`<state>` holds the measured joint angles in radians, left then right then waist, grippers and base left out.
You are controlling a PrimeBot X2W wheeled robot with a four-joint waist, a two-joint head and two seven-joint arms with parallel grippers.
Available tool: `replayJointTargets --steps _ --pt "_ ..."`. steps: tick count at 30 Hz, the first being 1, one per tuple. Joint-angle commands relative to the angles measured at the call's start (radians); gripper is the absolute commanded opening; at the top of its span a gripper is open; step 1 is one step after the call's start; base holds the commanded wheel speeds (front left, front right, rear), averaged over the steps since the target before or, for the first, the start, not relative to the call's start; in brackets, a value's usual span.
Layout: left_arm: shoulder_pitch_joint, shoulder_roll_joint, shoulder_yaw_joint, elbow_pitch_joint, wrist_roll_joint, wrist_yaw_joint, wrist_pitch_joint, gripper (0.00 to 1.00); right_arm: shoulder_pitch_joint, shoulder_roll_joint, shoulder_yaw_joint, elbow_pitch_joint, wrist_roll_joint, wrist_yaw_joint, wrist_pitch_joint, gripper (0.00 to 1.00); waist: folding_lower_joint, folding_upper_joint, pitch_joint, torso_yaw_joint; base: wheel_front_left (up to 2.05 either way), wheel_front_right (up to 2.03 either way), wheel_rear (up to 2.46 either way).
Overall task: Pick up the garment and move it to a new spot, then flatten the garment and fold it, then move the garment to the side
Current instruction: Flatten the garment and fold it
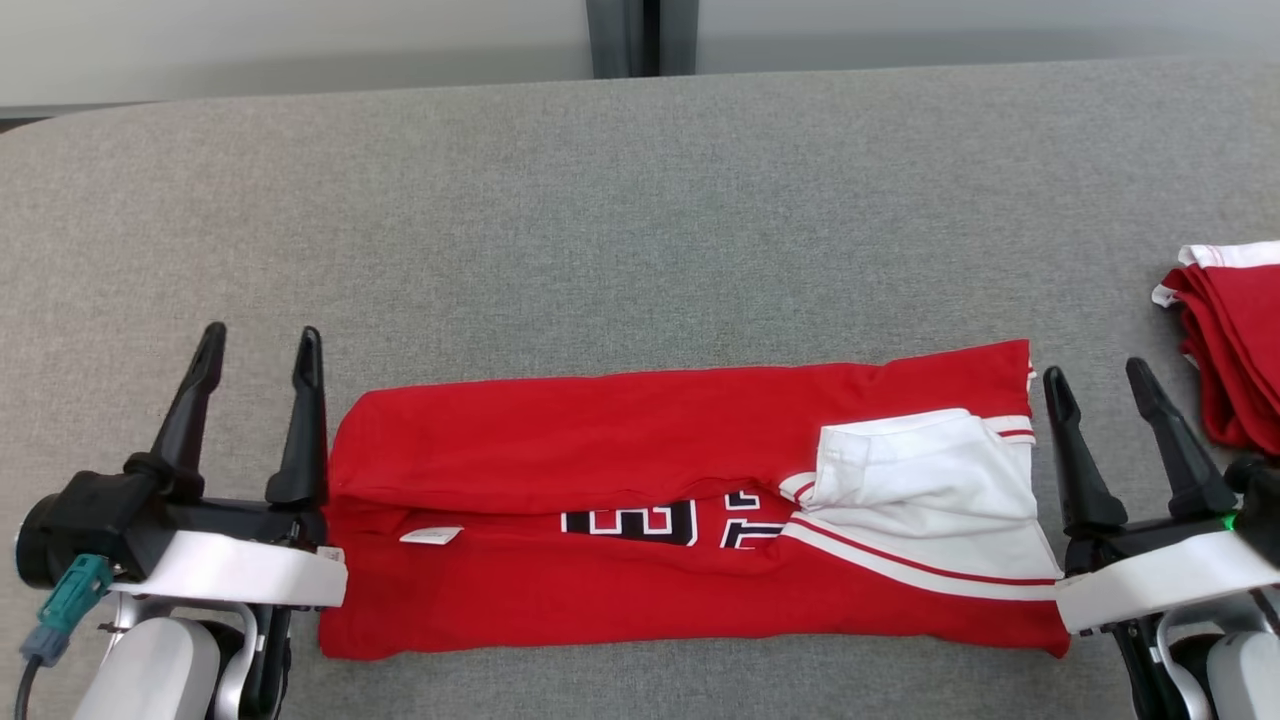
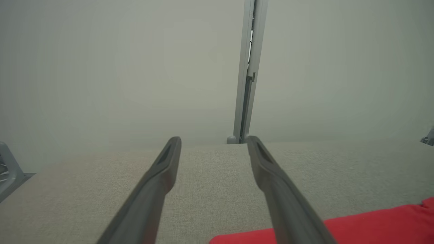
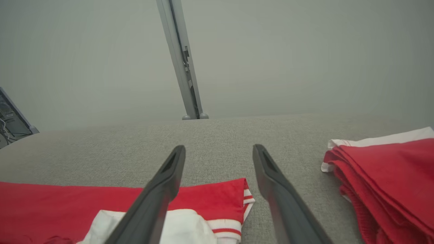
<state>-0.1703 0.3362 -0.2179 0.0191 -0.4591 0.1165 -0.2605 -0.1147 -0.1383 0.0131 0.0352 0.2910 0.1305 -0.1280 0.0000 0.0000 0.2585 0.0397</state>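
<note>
The red garment [image 1: 640, 440] lies folded lengthwise on the grey table [image 1: 640, 200] between my grippers, and its fold buries half the black lettering [image 1: 660, 522]. My left gripper [image 1: 260, 333] and right gripper [image 1: 1097, 370] both stand wide and empty. The head view's edge cuts off a red stack [image 1: 1235, 340]; my right wrist view shows its layered folds.

Grey cloth table [image 1: 640, 200] before me; folded red-and-white pile [image 1: 1235, 340] at its right edge; grey post [image 1: 622, 38] behind.
</note>
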Motion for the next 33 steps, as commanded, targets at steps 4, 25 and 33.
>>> replayJointTargets --steps 4,25,33 --pt "-0.028 -0.016 -0.002 0.022 0.021 -0.023 -0.005 1.0 -0.011 -0.012 0.013 0.085 0.025 0.0 0.001 1.0 0.0 0.0 0.02 0.013 0.0 0.0 0.0" --pt "-0.062 -0.064 0.033 0.097 0.066 -0.098 -0.004 1.0 -0.019 0.06 0.202 0.457 0.133 0.004 -0.032 1.0 0.0 0.0 0.049 0.019 0.0 0.0 0.0" --pt "-0.058 -0.076 0.055 0.113 0.083 -0.117 -0.005 1.0 -0.071 -0.014 0.127 0.453 0.154 -0.002 -0.109 0.0 0.0 0.0 0.036 0.006 0.0 0.0 0.0"
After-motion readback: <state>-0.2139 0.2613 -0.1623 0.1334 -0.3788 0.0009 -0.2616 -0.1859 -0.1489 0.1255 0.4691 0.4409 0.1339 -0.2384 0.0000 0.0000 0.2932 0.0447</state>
